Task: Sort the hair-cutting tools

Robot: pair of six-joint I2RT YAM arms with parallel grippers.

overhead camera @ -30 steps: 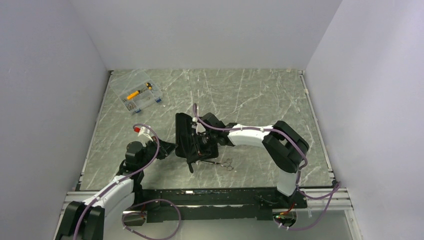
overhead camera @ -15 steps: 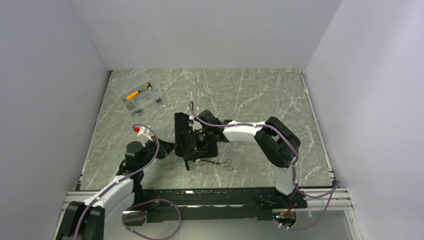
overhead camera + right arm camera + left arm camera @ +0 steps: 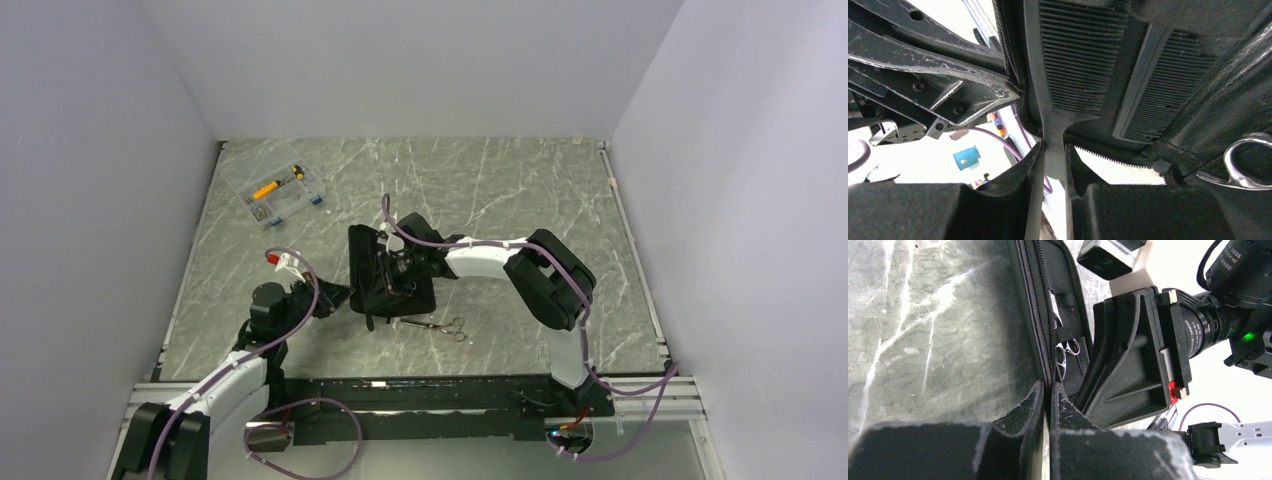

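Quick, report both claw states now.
Left claw: closed on the black case edge.
Right claw: closed on the black comb handle.

A robotics lab's test cell: plain white walls (image 3: 420, 60) boxed in a grey marble-patterned surface (image 3: 520, 190), while the left arm (image 3: 225, 385) and right arm (image 3: 490, 260), white-and-black and trailing purple cables (image 3: 318, 290), stood mounted by an aluminium frame (image 3: 655, 405) at its near edge.
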